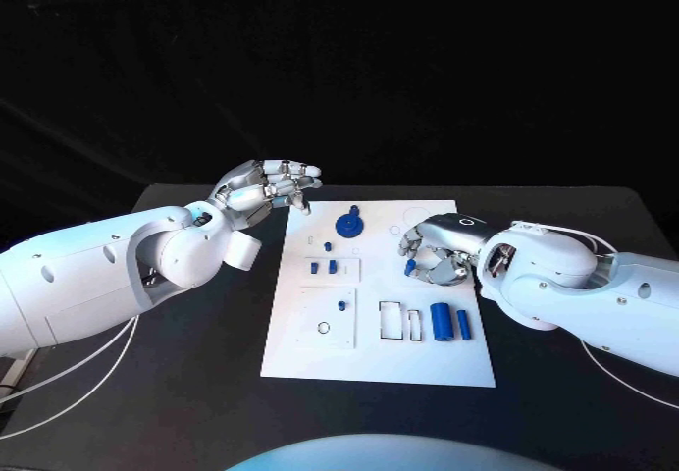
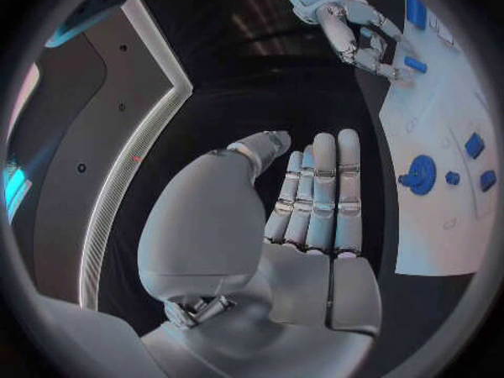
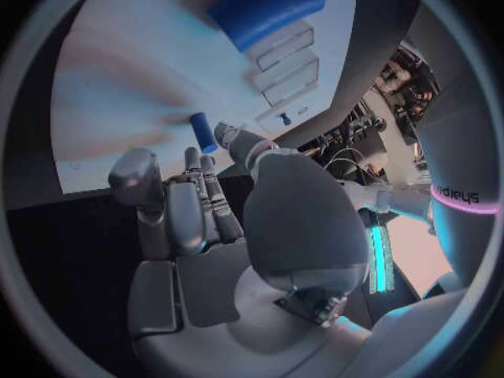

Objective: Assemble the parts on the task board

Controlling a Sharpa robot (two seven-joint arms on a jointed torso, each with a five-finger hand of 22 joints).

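White board (image 1: 425, 368) lies flat in the middle of the black table (image 1: 184, 392), its near part bare. Just beyond that bare strip, two blue cylinders (image 1: 450, 321) lie side by side on the board's right side, next to a pair of narrow rectangular slots (image 1: 391, 320).

Farther in, the right arm comes from the right edge, and its right hand (image 1: 436, 250) sits low over the board's right side, palm down, fingers curled downward. A small blue peg (image 1: 410, 266) shows at its fingertips (image 1: 419, 263); in the right wrist view the same peg (image 3: 202, 132) stands between the thumb and the other fingers, not yet pinched. The two cylinders are near this hand, on its near side.

Level with it, toward the board's left side, a few small blue blocks (image 1: 323, 266) sit in a square recess. Beyond those a blue gear (image 1: 348, 226) rests on the board near its far edge.

Farthest off, the left hand (image 1: 269, 186) hangs over the table just outside the board's far left corner, raised on a bent wrist. The left wrist view shows its fingers (image 2: 320, 193) straight and close together, thumb apart, holding nothing. The gear is near it, to its right.
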